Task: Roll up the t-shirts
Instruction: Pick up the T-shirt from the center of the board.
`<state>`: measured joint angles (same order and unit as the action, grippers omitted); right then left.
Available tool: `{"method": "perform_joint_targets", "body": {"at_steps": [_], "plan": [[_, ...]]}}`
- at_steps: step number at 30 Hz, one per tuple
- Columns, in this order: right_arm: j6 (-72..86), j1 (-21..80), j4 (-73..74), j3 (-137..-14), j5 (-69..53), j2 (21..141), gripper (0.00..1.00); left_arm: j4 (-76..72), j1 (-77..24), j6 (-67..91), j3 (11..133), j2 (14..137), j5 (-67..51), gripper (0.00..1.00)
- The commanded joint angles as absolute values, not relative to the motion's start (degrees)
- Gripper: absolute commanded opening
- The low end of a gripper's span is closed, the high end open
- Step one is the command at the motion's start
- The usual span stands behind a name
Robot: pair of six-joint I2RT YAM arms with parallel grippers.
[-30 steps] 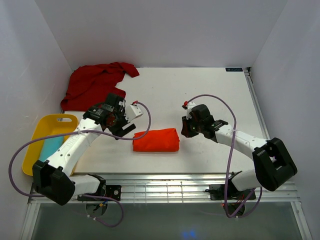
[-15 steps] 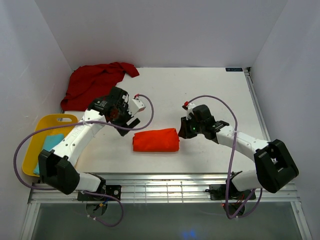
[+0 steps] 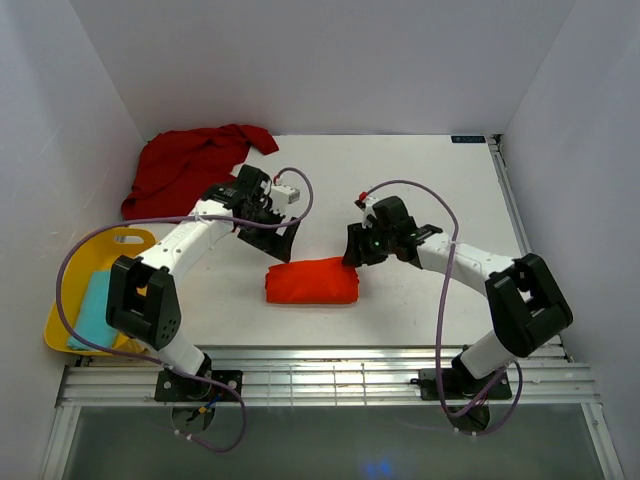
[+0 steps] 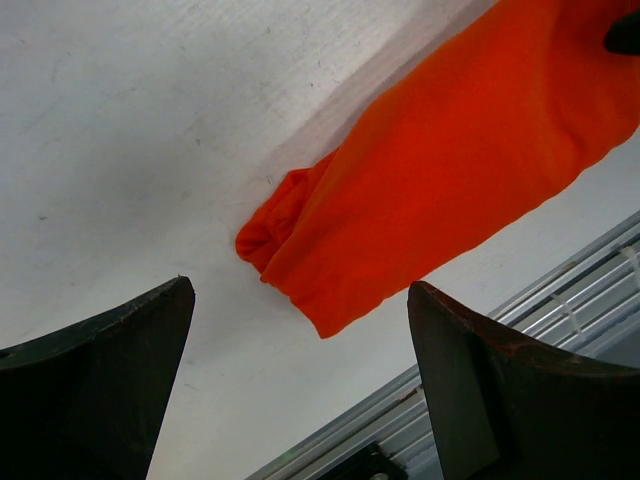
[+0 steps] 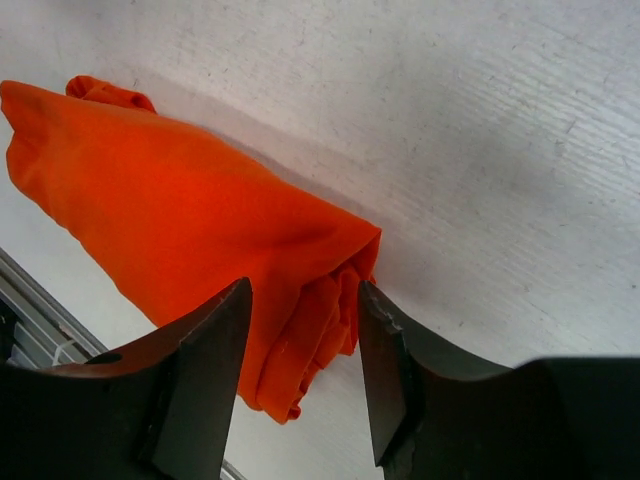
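Observation:
The bright orange t-shirt [image 3: 312, 281] lies rolled into a short bundle near the table's front middle. The dark red t-shirt [image 3: 190, 165] lies crumpled at the back left. My left gripper [image 3: 285, 238] is wide open and empty, just behind the roll's left end. In the left wrist view its jaws [image 4: 300, 370] hover apart from the orange roll [image 4: 450, 170]. My right gripper [image 3: 355, 250] is open at the roll's right end. In the right wrist view its fingers [image 5: 305, 370] straddle the folded end of the orange roll [image 5: 180, 230].
A yellow plastic tray [image 3: 75, 270] holding a light blue cloth [image 3: 95, 305] sits at the left edge. White walls close in the left, back and right. A metal rail [image 3: 330, 375] runs along the front edge.
My left gripper has swung right, from left of the roll to just behind its left end. My right gripper has moved left onto the roll's right end.

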<state>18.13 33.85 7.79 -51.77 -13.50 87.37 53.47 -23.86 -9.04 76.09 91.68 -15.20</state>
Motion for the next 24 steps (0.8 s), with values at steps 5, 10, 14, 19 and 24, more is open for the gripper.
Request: {"method": "perform_joint_targets", "body": {"at_steps": [5, 10, 14, 19, 24], "plan": [[22.31, 32.52, 10.90, -54.93, -21.25, 94.04, 0.60, 36.39, -17.94, 2.62, 65.58, 85.35, -26.01, 0.98], [25.84, 30.24, 11.87, -53.88, -23.29, 92.91, 0.67, 35.86, -13.55, 6.33, 58.99, 80.34, -29.70, 0.98], [25.14, 29.71, 11.78, -54.23, -26.44, 93.34, 0.69, 34.98, -12.13, 6.76, 53.80, 79.01, -32.60, 0.98], [24.96, 27.87, 12.13, -53.71, -28.47, 94.31, 0.68, 31.56, -11.25, 7.74, 50.54, 80.07, -33.32, 0.98], [21.71, 26.02, 12.22, -54.31, -31.46, 96.32, 0.67, 27.79, -9.67, 7.56, 47.99, 81.47, -33.22, 0.98]]}}
